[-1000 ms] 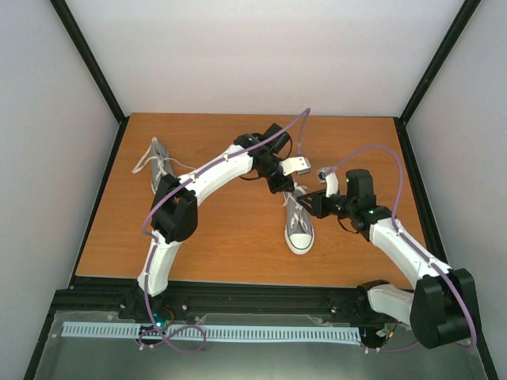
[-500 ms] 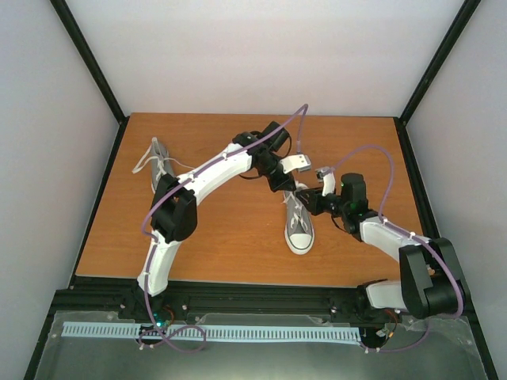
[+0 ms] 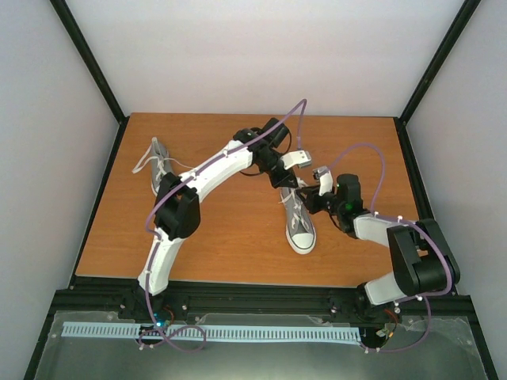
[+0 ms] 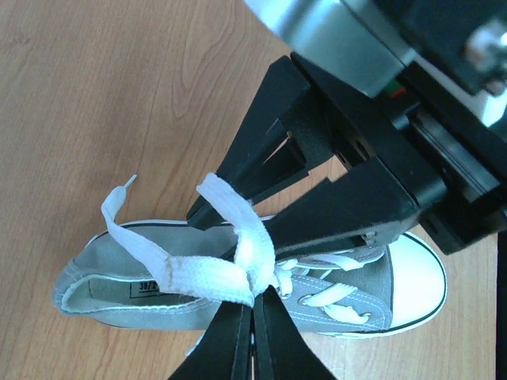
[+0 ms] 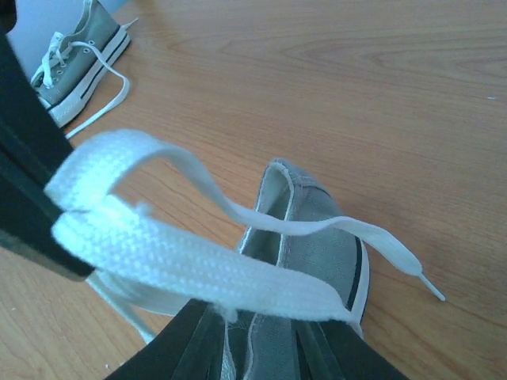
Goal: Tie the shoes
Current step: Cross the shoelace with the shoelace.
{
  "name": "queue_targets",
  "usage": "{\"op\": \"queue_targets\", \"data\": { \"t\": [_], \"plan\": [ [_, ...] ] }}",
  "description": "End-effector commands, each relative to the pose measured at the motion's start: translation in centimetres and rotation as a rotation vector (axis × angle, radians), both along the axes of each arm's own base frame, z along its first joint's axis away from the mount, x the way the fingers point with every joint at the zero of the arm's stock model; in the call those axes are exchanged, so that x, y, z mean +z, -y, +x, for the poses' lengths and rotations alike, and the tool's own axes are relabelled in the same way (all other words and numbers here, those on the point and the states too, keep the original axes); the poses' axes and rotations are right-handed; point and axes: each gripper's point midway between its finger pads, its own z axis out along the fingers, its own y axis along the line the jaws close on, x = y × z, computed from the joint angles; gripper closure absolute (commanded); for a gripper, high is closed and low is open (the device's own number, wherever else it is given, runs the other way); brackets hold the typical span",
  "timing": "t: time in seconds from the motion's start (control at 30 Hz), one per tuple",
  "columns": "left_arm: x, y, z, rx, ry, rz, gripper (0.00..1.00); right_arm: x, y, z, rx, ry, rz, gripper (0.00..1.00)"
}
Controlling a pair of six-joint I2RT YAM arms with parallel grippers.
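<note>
a small grey canvas shoe (image 3: 300, 226) with a white rubber toe cap sits on the smooth wooden table (image 3: 222, 237), toe toward the arms. just above its open collar the left gripper (image 4: 253, 313) is pressed together on a flat, woven white lace (image 4: 238, 237) drawn up in a loop. the right gripper (image 3: 309, 198), over the same shoe, has its jaws slightly apart about the lace; whether it grips i cannot tell. well left of and beyond the shoe lies its twin (image 3: 158, 168), laces trailing loose.
</note>
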Motion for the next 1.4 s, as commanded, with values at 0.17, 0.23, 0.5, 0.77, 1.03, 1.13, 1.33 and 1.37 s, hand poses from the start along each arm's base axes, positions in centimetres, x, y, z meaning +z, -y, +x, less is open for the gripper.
{"op": "queue_targets", "data": {
  "t": [0.17,0.23,0.5,0.77,1.03,1.13,1.33,1.37],
  "plan": [
    [0.9,-0.3,1.4,0.011,-0.055,-0.057,0.99,1.8,-1.9,1.6,0.037,0.171,-0.027,0.72],
    [0.9,-0.4,1.6,0.013,-0.057,-0.063,0.99,1.4,-2.3,1.8,0.043,0.174,-0.033,0.71],
    [0.6,-1.0,2.3,0.006,-0.079,-0.079,0.99,1.2,-2.9,3.0,0.009,0.208,-0.014,0.67],
    [-0.2,-1.0,3.0,0.004,-0.081,-0.075,0.99,1.3,-2.8,4.7,-0.034,0.237,-0.034,0.66],
    [-0.4,-1.0,3.4,0.002,-0.089,-0.085,0.99,0.6,-3.8,5.4,-0.005,0.211,-0.027,0.71],
    [-0.4,-1.3,3.4,0.005,-0.095,-0.084,0.99,0.8,-3.6,5.4,-0.016,0.216,-0.029,0.88],
    [0.1,-1.7,3.6,0.016,-0.095,-0.087,0.99,0.7,-2.9,4.4,-0.023,0.195,-0.063,0.97],
    [0.1,-1.8,3.7,0.022,-0.093,-0.084,0.99,1.0,-2.5,4.3,-0.038,0.194,-0.069,0.97]
  ]
}}
